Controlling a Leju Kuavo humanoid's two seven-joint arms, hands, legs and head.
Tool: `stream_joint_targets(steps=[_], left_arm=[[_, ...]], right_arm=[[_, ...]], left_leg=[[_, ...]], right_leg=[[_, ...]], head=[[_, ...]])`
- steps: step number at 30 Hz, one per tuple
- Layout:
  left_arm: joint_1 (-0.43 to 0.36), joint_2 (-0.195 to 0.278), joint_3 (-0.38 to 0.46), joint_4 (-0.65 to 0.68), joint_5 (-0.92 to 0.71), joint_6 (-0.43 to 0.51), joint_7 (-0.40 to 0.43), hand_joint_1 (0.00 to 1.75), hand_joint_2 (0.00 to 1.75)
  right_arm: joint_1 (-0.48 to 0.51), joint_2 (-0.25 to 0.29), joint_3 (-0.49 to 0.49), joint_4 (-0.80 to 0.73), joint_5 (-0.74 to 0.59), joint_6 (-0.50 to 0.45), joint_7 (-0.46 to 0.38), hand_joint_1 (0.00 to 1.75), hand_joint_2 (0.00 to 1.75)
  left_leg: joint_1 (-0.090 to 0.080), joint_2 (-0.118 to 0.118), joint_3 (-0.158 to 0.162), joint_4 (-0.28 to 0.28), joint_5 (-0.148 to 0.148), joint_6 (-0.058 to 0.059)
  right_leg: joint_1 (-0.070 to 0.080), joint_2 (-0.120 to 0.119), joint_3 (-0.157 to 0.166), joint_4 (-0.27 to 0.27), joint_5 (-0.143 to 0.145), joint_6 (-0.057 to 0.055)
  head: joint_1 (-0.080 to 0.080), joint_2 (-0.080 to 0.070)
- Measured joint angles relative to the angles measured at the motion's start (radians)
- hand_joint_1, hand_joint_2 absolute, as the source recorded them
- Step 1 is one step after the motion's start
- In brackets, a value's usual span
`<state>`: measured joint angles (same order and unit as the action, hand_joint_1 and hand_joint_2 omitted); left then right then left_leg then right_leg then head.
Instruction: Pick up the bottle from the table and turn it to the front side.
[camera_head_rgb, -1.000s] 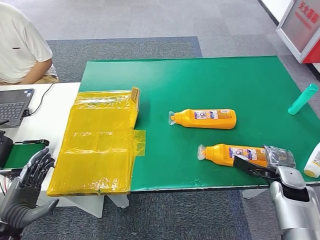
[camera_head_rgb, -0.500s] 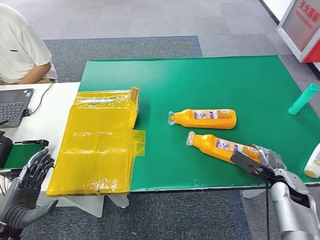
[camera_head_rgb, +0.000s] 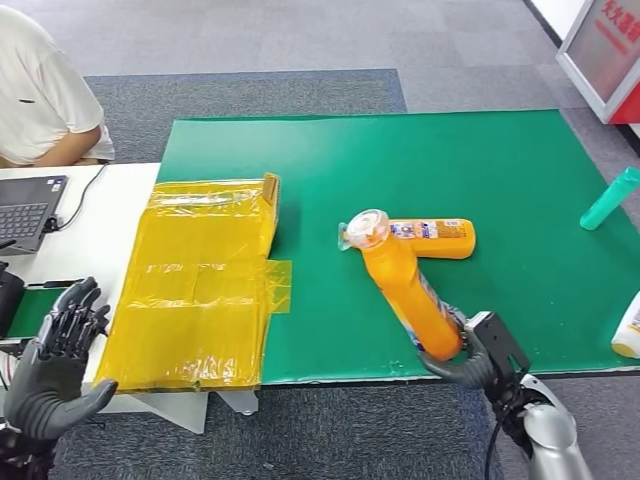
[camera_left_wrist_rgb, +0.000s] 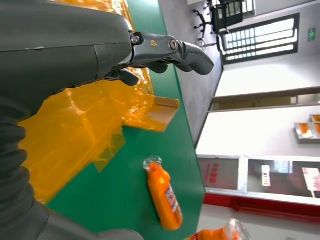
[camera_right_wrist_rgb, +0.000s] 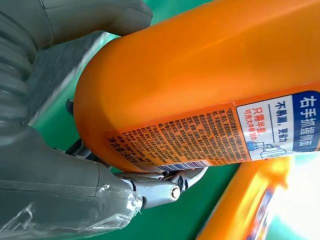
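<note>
Green mat (camera_head_rgb: 490, 170) covers my table, grey carpet around, yellow plastic sheet (camera_head_rgb: 200, 285) at 9 o'clock. My right hand (camera_head_rgb: 472, 358) grips the orange bottle (camera_head_rgb: 404, 290) by its base — lifted, cap tilted toward 11 o'clock over a second orange bottle (camera_head_rgb: 441, 236). Left hand (camera_head_rgb: 56, 365) spread, holding nothing.

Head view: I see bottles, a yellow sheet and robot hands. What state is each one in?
Held orange bottle: gripped at its base, lifted and tilted, cap end up.
Second orange bottle: lying on its side on the green mat.
Teal bottle: lying on the mat.
Yellow plastic sheet: spread flat.
Right robot hand: holds the tilted bottle.
Left robot hand: empty, fingers spread.
Laptop: open.
</note>
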<state>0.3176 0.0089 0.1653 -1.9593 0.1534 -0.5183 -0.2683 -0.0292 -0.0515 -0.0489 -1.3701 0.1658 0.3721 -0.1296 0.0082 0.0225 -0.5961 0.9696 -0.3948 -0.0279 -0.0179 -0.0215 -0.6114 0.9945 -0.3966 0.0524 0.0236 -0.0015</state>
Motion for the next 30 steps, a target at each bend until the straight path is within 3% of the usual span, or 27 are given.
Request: stream_joint_targets(steps=[2, 9, 17, 21, 30], left_arm=[[-0.034, -0.004, -0.055, 0.016, 0.022, 0.038, 0.015, 0.0, 1.75], [-0.111, -0.072, -0.172, 0.066, 0.102, 0.107, 0.094, 0.0, 1.75], [-0.191, -0.139, -0.298, 0.126, 0.115, 0.154, 0.147, 0.0, 1.75], [-0.221, -0.147, -0.335, 0.151, 0.145, 0.164, 0.162, 0.0, 1.75], [-0.376, -0.154, -0.495, 0.168, 0.139, 0.253, 0.228, 0.0, 1.75]], right_arm=[[0.034, 0.019, 0.06, -0.037, -0.099, 0.003, 0.008, 1.75, 1.75], [0.048, 0.117, 0.168, -0.093, -0.121, -0.031, 0.003, 1.75, 1.75], [0.025, 0.179, 0.297, -0.098, -0.061, -0.07, -0.051, 1.75, 1.75], [0.0, 0.193, 0.327, -0.095, 0.008, -0.101, -0.064, 1.75, 1.75], [-0.107, 0.218, 0.427, -0.167, 0.189, -0.179, -0.044, 1.75, 1.75]], left_leg=[[0.0, 0.0, 0.0, 0.0, 0.0, 0.0], [0.0, 0.0, 0.0, 0.0, 0.0, -0.001], [0.0, 0.0, -0.001, 0.0, 0.0, 0.0], [0.0, 0.0, -0.001, 0.0, 0.0, -0.001], [0.0, 0.0, -0.003, 0.0, 0.003, 0.0]], right_leg=[[0.0, 0.0, 0.0, 0.0, 0.0, 0.0], [0.0, 0.0, -0.001, 0.0, 0.0, 0.0], [0.0, 0.0, -0.001, 0.0, 0.0, 0.0], [0.0, 0.0, -0.002, 0.0, 0.0, 0.0], [0.0, 0.0, -0.003, 0.0, 0.002, -0.001]], head=[[0.0, 0.0], [0.0, 0.0], [0.0, 0.0], [0.0, 0.0], [0.0, 0.0]])
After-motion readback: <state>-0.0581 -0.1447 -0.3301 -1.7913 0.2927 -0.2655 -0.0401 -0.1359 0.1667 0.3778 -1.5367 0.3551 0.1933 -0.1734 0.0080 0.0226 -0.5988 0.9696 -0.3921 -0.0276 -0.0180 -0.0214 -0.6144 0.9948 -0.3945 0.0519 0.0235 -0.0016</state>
